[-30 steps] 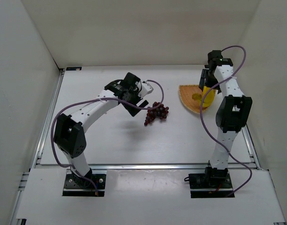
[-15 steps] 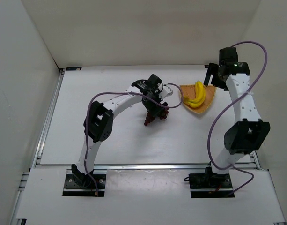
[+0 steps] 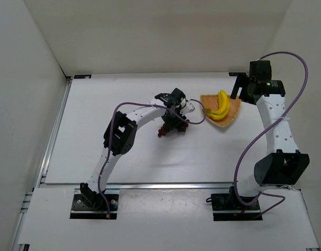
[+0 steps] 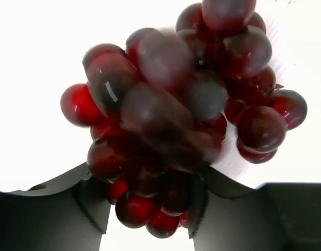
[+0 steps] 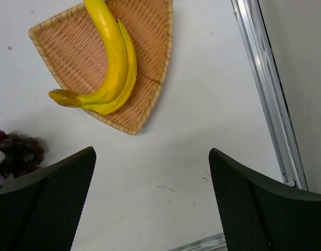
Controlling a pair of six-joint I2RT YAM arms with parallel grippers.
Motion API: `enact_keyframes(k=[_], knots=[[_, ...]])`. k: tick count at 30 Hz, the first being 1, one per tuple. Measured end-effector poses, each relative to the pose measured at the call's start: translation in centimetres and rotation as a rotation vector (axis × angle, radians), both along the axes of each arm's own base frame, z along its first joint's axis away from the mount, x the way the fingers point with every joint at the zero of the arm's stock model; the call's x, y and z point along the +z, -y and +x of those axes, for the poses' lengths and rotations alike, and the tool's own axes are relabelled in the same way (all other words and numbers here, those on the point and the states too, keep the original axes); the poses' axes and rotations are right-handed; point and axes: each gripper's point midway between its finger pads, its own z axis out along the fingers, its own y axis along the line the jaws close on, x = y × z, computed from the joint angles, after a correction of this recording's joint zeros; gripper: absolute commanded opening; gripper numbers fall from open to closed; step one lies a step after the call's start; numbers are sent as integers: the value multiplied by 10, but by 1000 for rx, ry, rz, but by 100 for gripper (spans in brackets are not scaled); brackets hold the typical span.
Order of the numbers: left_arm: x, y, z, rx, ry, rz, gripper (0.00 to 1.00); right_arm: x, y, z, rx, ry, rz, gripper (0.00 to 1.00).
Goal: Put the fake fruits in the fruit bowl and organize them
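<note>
The left arm is reaching from its base across the white table [image 3: 123, 151] toward the middle of the surface. There the left gripper [image 3: 174, 116] is coming down on top of the grapes [image 3: 170, 127]. From the left wrist camera, the left gripper [image 4: 150, 209] is pinching the bunch. Its two dark fingers [image 4: 61, 214] are pressing in from either side on the lowest dark red berries of the grapes [image 4: 186, 115], and the rest of the cluster is filling the view. Whether the bunch is resting on the table or hanging just clear of it cannot be told.

The grapes are lying to the left of the fruit bowl [image 3: 234, 111], near it but not touching. The banana [image 3: 219, 106] is lying inside the woven dish. In the right wrist view, the banana [image 5: 110, 63] is curving across the fruit bowl [image 5: 147, 36], with its stem end poking out over the rim toward the grapes [image 5: 16, 151].

At far right, the right gripper [image 3: 238, 88] is hovering just beside the bowl's right corner. The right gripper [image 5: 150, 198] is holding its fingers [image 5: 45, 204] spread wide, with only bare table between them.
</note>
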Motion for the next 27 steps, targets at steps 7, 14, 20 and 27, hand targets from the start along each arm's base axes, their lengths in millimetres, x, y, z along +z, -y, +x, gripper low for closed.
enact_keyframes(k=[7,14,20,27], knots=[[25,2,18,22,83,10,15,8,-1,-5,-21,81,20,92],[126,43,78,71,417,-146,13,-7,-3,-13,-59,86,58,92],[209,104,107,59,662,-406,24,-10,-1,-21,-106,106,71,92],[177,170,105,-47,672,-546,41,14,33,-46,-273,213,48,92]])
